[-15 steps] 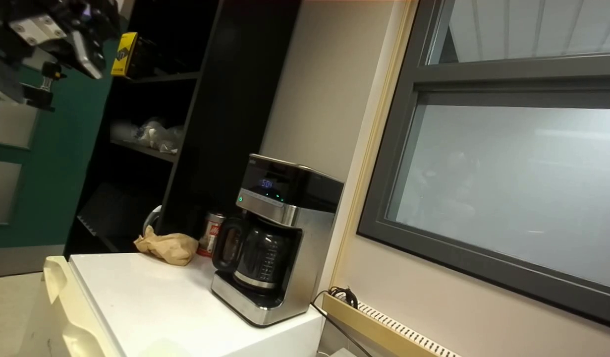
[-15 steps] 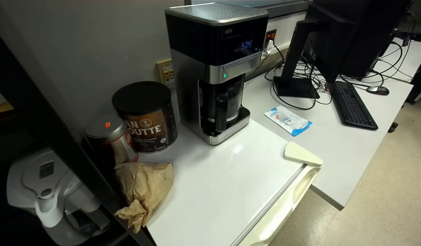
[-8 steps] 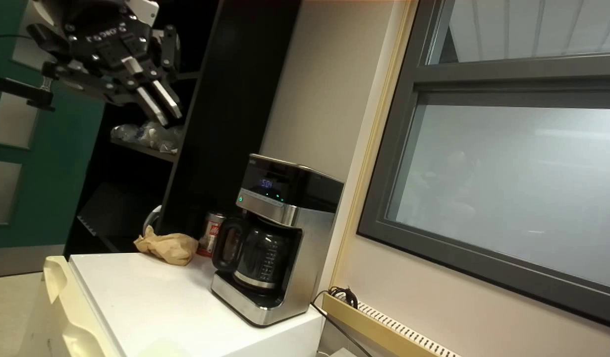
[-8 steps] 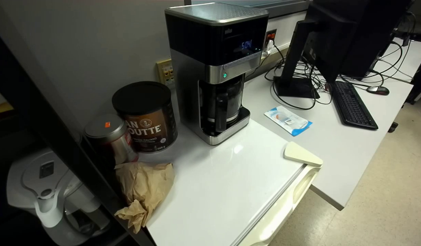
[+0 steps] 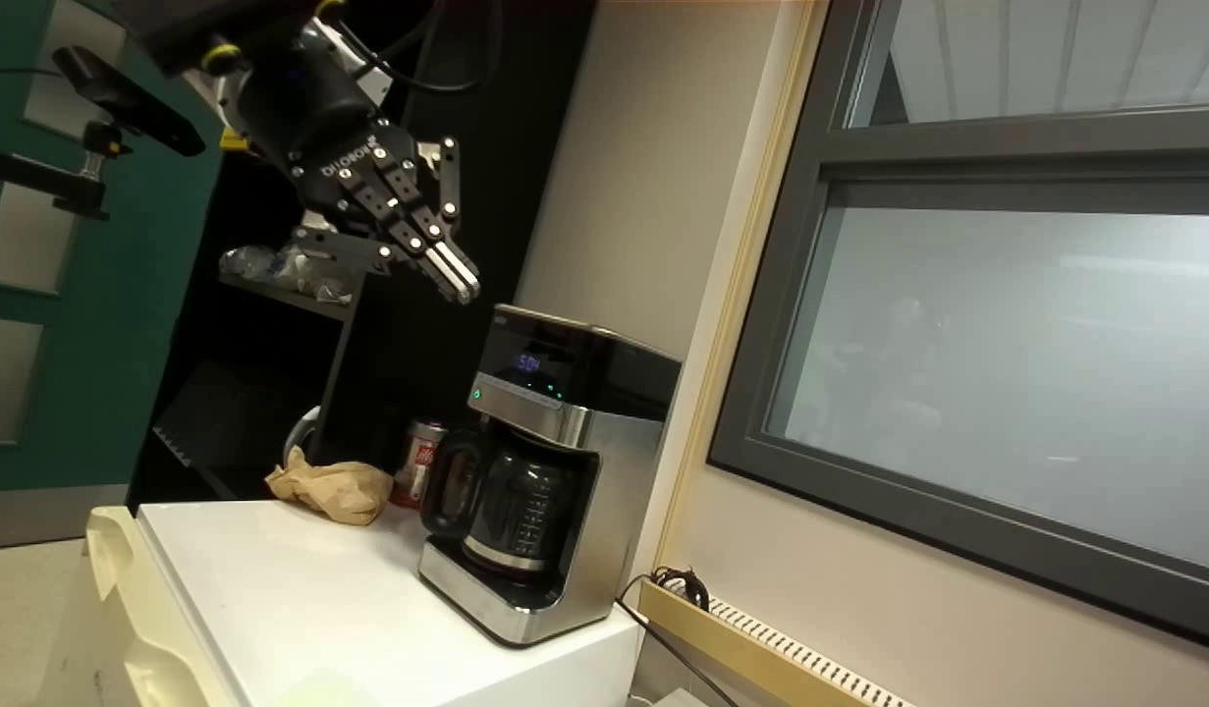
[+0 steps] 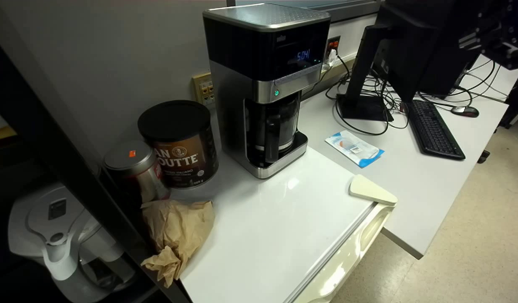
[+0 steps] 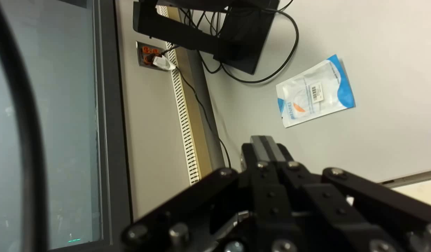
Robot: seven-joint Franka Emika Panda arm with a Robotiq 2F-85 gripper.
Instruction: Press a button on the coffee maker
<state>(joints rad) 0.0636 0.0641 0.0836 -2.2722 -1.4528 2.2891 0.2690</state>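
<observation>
Gripper (image 5: 468, 292) clenched, coffee maker (image 6: 265, 89) shows 5:04

We see the coffee maker on a white cabinet (image 6: 263, 227) in both exterior views, ctr or upper ctr of frame, its display (image 6: 303, 55) glowing 5:04; the small logo (image 6: 281, 38) nearby is too fine for us to read for sure. "ROBOTIQ" is lettered upside-down on the gripper, upper L of frame, jaws pressed together. In an exterior view the gripper (image 6: 461, 42) sits upper R, well apart from the coffee maker, dark on dark & cut off by the frame edge.

A brown can (image 6: 183, 155) reads "AN" over "OUTTE," starts of both lines out of sight. A small can (image 5: 419, 466) has a red label marked "illy," partly behind the handle of the carafe (image 5: 525, 506). On a white-&-blue pouch (image 7: 315, 91), upper R in the wrist view, we make out "BENFEI."

A black post (image 6: 65, 155) crosses lower L in an exterior view, btwn a white pitcher (image 6: 35, 214) & a crumpled paper bag (image 6: 179, 235). In the wrist view the gripper blocks btm ctr, & a blurred cable (image 7: 28, 140) runs down the L side. Also around: keyboard (image 6: 434, 128) & mouse (image 6: 465, 111) at R, dark monitor (image 6: 402, 63) w/ top cut off, window (image 5: 1007, 373).
</observation>
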